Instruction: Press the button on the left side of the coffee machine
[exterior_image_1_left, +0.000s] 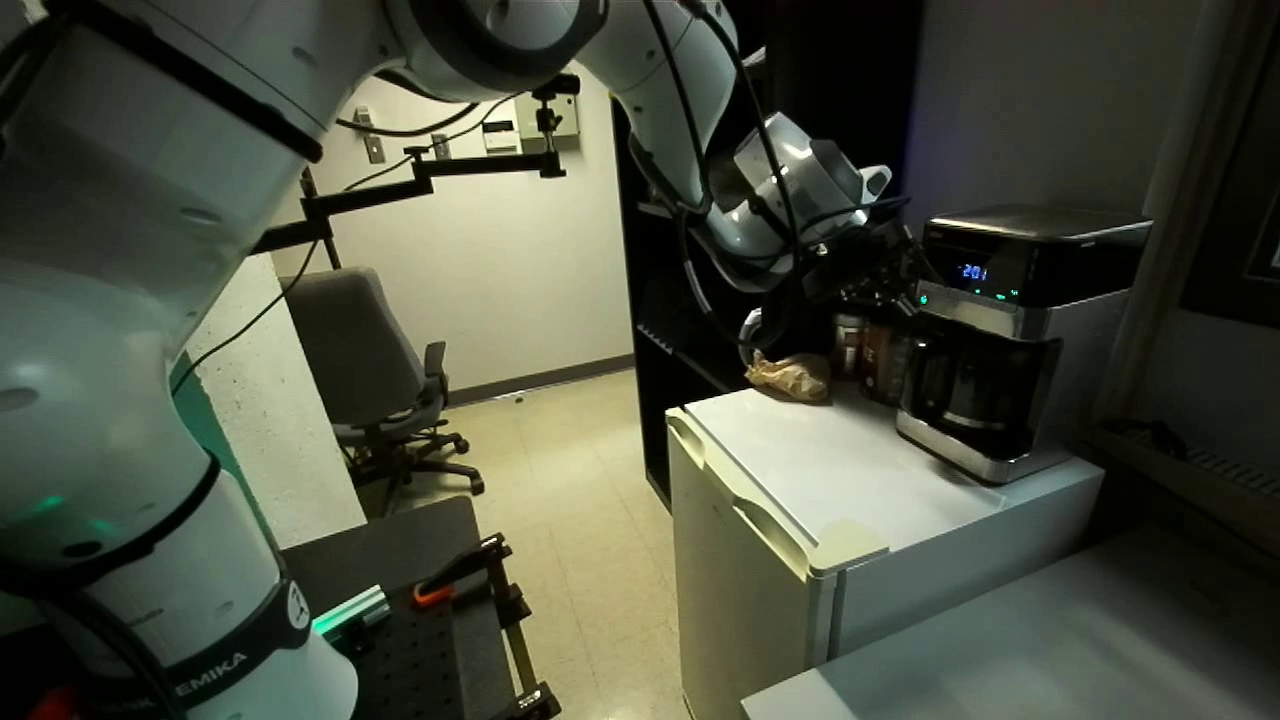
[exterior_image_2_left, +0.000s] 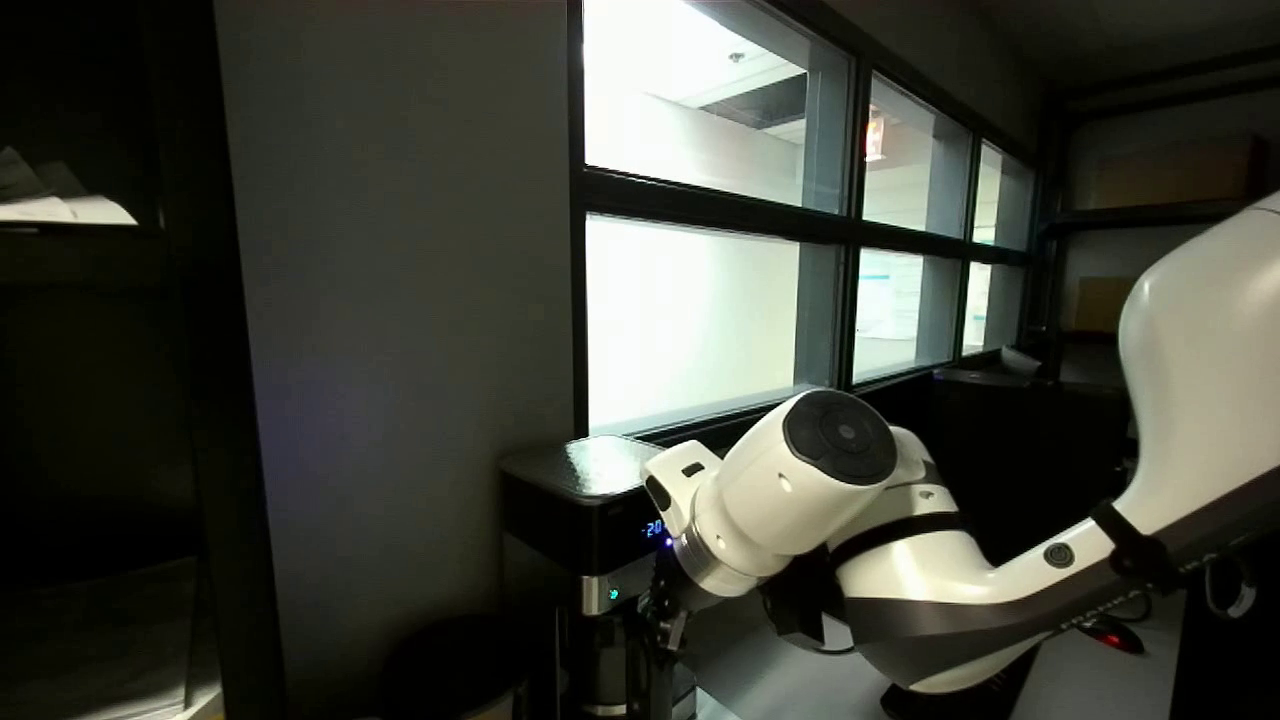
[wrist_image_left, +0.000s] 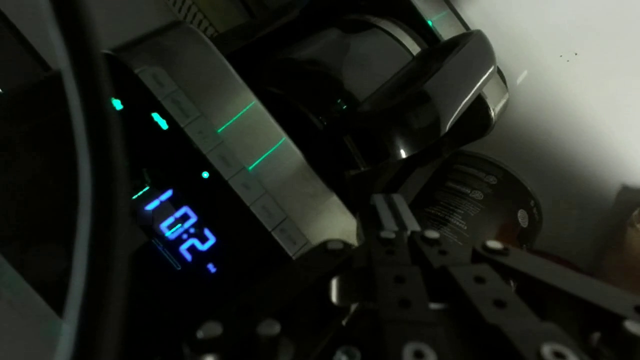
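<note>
A blurred cable (wrist_image_left: 97, 175) curves nearest; beyond it the jaws sit pressed together, holding nothing. The coffee machine (exterior_image_1_left: 1020, 320) is just beside them; best square the fingertips (wrist_image_left: 384, 212) to its green light (exterior_image_2_left: 613, 594), likely the button, then push gently.

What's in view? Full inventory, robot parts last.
coffee machine: 1, black and silver, on fridge
coffee pot: 1, dark, in machine
buttons: 6+, grey, on machine
fridge: 1, white, under machine
crumpled wrapper: 1, tan, on fridge
containers: 2+, dark, beside machine
shelf unit: 1+, black, beyond fridge
window: 1+, black-framed, beyond machine
table: 1, pale, beside fridge
chair: 1, grey, in background
bench: 1, black, in foreground
arm: 1, white, bent toward machine
gripper: 1, black, near machine
</note>
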